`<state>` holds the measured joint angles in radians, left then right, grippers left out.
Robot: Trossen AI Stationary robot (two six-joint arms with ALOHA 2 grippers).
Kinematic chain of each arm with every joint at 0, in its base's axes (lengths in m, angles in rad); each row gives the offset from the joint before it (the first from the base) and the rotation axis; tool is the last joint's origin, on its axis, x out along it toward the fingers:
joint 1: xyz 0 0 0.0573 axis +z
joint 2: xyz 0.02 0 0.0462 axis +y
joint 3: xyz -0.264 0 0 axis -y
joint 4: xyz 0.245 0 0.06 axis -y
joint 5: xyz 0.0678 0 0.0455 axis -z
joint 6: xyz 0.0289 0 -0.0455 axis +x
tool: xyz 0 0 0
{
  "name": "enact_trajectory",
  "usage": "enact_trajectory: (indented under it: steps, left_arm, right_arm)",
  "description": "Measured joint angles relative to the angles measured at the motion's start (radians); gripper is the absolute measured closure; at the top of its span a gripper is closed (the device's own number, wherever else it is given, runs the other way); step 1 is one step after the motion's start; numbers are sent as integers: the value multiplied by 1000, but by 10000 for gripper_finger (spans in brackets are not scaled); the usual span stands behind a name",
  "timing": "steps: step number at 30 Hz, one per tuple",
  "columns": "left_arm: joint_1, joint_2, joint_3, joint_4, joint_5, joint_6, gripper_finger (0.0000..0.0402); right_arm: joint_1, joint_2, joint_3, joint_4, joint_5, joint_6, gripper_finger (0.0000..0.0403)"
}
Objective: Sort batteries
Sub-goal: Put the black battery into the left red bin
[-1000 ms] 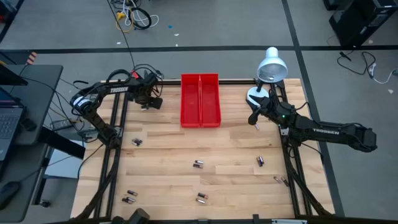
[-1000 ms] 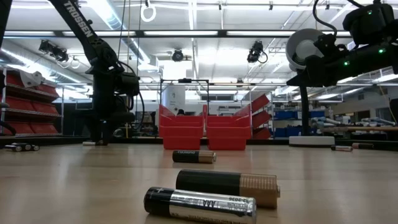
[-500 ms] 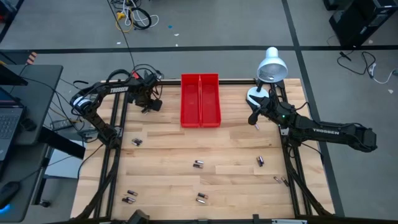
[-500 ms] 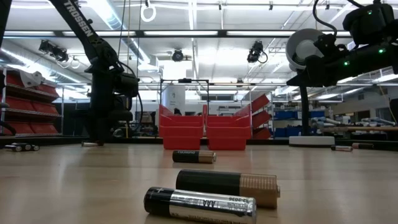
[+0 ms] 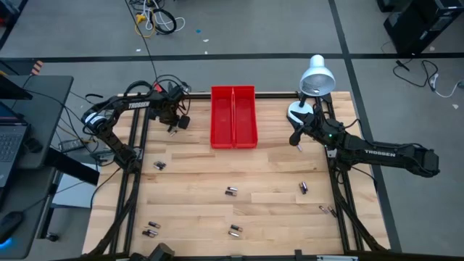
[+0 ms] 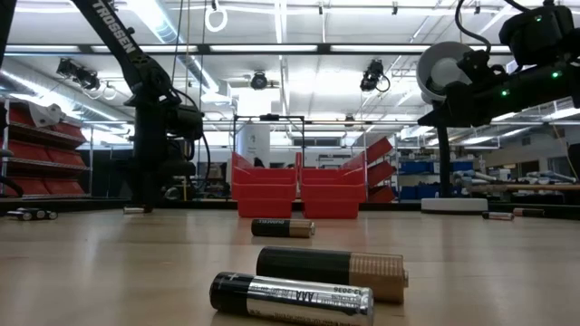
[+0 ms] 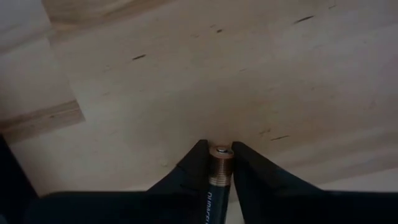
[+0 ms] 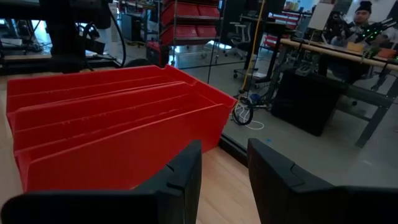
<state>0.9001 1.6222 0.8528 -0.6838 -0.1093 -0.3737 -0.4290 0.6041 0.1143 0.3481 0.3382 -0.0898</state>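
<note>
My left gripper [image 5: 174, 122] stands at the table's far left, left of the red bin [image 5: 233, 116], pointing down and shut on a battery [image 7: 217, 177] with a copper-coloured end. My right gripper [image 8: 224, 180] hovers open at the far right [image 5: 296, 138], beside the bin's right wall, with nothing between its fingers. Loose batteries lie on their sides on the wood: a small group at the left [image 5: 159, 165], two mid-table [image 5: 231, 192], two at the right [image 5: 304, 188], others near the front edge [image 5: 234, 231]. In the low view two of them lie close in front [image 6: 292, 299]. My left gripper pinches the battery at its copper-coloured end [image 7: 221, 163] between its two fingertips [image 7: 198, 163]. The fingers come from above, pointing down, and lie across the battery. The rest of the battery runs back under the gripper. In the low view it appears to lie on the table [image 6: 134, 209].
A white lamp [image 5: 316, 76] stands at the far right corner behind my right arm. The red bin has two long compartments side by side. Bare wood lies between the bin and the scattered batteries. Black frame rails run along the table's left [image 5: 130, 188] and right sides.
My left gripper has stayed in place and its fingers have closed in on the battery beneath it. Neither arm has travelled, and the loose batteries lie where they were.
</note>
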Motion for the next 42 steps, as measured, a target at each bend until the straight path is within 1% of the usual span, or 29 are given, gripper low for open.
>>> enact_trajectory:
  steps: [4,12,17,20,24,28,31,36,42]
  left_arm:
    - [0,0,0,3,-2,0,322]
    - [-7,-11,0,15,-3,-5,326]
    - [-41,-74,0,60,10,-1,327]
    - [-65,-135,0,114,19,6,327]
    - [-92,-211,0,257,35,40,327]
    - [-117,-262,2,429,104,88,327]
    - [-140,-288,2,533,137,116,327]
    - [-203,-291,2,710,154,171,328]
    - [-301,-223,2,954,150,214,328]
  right_arm:
    - [0,0,0,0,0,0,286]
    - [0,0,0,3,0,0,286]
    - [0,0,0,15,0,0,286]
    - [0,0,0,-4,0,9,286]
    - [0,0,0,-3,0,82,286]
    - [0,0,0,54,0,168,286]
    - [1,0,0,78,-2,220,286]
    - [1,0,1,78,-19,286,286]
    - [1,0,1,106,-19,300,286]
